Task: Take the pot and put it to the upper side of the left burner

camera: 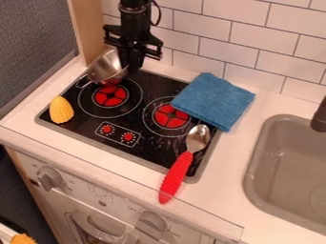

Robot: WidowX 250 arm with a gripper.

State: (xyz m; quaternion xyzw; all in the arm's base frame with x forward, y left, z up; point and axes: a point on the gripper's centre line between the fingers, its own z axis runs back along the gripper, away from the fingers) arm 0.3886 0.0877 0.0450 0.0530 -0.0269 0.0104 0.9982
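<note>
The gripper (129, 69) hangs at the upper left of the view, over the back of the stove, its fingers shut on the right side of the metal pot (107, 69). Tilted, the pot is at the back-left edge of the stove, above and behind the red centre of the left burner (110, 96). Its thin handle points toward the lower left. Part of the pot's right side is hidden behind the fingers.
A yellow corn cob (61, 110) lies at the stove's left edge. A folded blue cloth (214, 101) covers the back-right corner, and a red-handled spoon (179, 173) crosses the front right. The sink (255, 167) is at right; tiled wall (213, 33) stands behind.
</note>
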